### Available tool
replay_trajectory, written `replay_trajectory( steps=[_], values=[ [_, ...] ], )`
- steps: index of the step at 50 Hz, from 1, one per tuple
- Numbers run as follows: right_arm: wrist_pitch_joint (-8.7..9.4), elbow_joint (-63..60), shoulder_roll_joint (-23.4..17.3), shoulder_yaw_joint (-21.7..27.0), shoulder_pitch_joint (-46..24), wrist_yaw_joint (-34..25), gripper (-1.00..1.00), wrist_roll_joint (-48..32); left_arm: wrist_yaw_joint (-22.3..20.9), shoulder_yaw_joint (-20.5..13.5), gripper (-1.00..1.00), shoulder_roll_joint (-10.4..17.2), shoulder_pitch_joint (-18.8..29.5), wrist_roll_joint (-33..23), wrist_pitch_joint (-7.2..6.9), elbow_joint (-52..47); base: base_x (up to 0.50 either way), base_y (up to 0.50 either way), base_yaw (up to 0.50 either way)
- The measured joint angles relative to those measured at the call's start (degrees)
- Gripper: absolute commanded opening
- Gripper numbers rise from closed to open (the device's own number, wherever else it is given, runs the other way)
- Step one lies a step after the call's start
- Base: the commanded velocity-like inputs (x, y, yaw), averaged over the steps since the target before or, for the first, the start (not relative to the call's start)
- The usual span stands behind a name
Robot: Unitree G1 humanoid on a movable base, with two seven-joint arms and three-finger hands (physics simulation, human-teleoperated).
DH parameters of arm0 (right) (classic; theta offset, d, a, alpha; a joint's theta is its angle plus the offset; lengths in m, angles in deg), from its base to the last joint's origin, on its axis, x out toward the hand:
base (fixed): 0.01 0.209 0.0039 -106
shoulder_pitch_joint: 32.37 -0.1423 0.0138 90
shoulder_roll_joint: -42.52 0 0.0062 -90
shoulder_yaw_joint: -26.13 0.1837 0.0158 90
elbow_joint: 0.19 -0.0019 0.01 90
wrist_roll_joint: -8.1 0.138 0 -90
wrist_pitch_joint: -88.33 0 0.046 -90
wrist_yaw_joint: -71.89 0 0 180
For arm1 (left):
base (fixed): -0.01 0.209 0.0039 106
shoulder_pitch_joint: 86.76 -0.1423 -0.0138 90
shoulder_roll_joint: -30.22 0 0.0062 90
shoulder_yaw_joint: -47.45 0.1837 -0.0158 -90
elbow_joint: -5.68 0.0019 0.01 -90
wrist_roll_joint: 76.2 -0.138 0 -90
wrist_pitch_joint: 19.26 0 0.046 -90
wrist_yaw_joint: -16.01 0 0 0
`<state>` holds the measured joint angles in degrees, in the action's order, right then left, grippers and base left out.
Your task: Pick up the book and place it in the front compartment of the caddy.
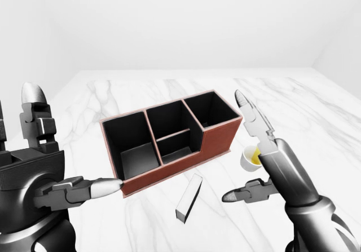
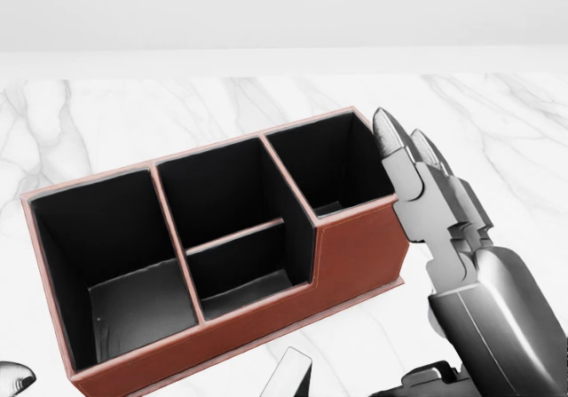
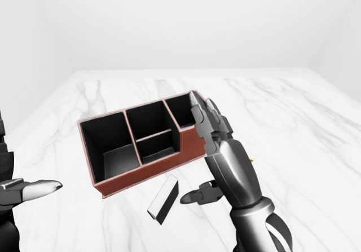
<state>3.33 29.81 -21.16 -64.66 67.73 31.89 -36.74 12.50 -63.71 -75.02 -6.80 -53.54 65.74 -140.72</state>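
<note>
Left-eye view: showed a marble table [image 1: 316,116] filling most of the frame, with a brown caddy [image 1: 217,141] at centre, set at a slant and split into black-lined compartments. Lay just below it, at lower centre, a thin book [image 1: 189,197], flat on the marble and apart from the caddy. Stood at right of the caddy a small white cup [image 1: 249,159] with yellow inside, partly hidden by the right hand [image 1: 260,150]. Held that hand wide, long fingers pointing up and the thumb jutting left toward the book without touching it. Rose at lower left the left hand [image 1: 42,170], also spread wide and holding nothing, one fingertip reaching to the caddy's lower left corner.

Head view: looked down closely on the caddy, its compartments seen empty. Caught only the book's upper end at the bottom edge. Stood at right the right hand's fingers [image 2: 417,184], beside the caddy's right end.

Right-eye view: showed much the same, the right hand covering the cup and overlapping the caddy's right end.
</note>
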Motion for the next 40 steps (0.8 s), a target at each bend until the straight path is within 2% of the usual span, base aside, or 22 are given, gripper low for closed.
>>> replay_trajectory(
  steps=[13, 28, 40],
  values=[
    [0.00, 0.0, -2.9, -1.8, -0.3, 0.0, 1.00, -3.5, 0.0, -0.1, 1.00, 0.0, 0.0, 0.0, 0.00, -0.1, 0.00, 0.00, 0.00],
    [0.00, 0.0, -9.8, -3.1, -0.2, 0.0, 1.00, -3.6, 0.0, 0.1, 1.00, -0.1, -0.1, -0.1, 0.00, -0.2, 0.00, 0.00, 0.00],
    [0.00, 0.0, -11.9, -3.1, -0.7, 0.0, 1.00, -5.2, 0.0, 0.2, 1.00, -0.1, -0.1, -0.2, 0.00, -0.3, 0.00, 0.00, 0.00]
  ],
)
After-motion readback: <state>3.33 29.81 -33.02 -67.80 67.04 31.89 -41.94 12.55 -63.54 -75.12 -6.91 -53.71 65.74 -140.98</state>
